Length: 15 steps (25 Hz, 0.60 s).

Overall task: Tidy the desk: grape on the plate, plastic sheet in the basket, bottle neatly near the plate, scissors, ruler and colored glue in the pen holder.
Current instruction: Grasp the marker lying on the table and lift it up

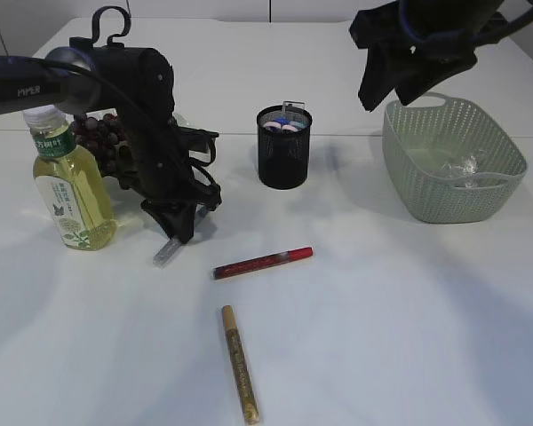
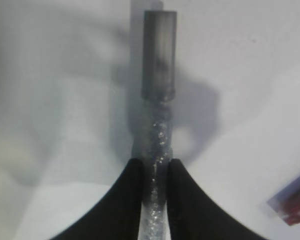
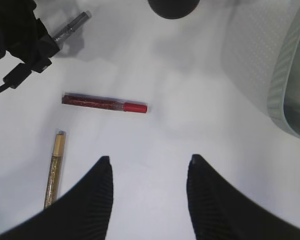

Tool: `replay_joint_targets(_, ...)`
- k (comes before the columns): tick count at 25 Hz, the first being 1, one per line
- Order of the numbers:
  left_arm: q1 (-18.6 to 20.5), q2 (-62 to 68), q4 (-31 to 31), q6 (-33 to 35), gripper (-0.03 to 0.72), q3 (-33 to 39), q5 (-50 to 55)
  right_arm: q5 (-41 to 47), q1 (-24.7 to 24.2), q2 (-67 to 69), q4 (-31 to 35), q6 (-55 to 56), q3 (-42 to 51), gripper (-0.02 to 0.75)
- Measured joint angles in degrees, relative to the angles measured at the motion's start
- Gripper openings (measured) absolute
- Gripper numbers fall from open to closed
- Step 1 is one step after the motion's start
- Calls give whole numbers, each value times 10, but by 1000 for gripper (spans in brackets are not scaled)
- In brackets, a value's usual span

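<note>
A silver glitter colored glue pen lies on the white table, and my left gripper is shut on its body, cap end pointing away. A red glue pen and a gold one lie loose nearer the front. The black mesh pen holder holds scissors handles. Grapes sit behind the left arm beside the yellow bottle. I cannot make out the plate. The plastic sheet lies in the basket. My right gripper hangs open and empty, high up.
The left arm's black body and cables cover the area between the grapes and the pen holder. The green basket stands at the right, below the raised right arm. The table's far edge runs behind the pen holder.
</note>
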Motion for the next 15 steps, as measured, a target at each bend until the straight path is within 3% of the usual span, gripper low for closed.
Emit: replay_joint_targets(15, -14, -65, -9, -18, 110, 0, 0, 0, 0, 0, 1, 0, 0, 385)
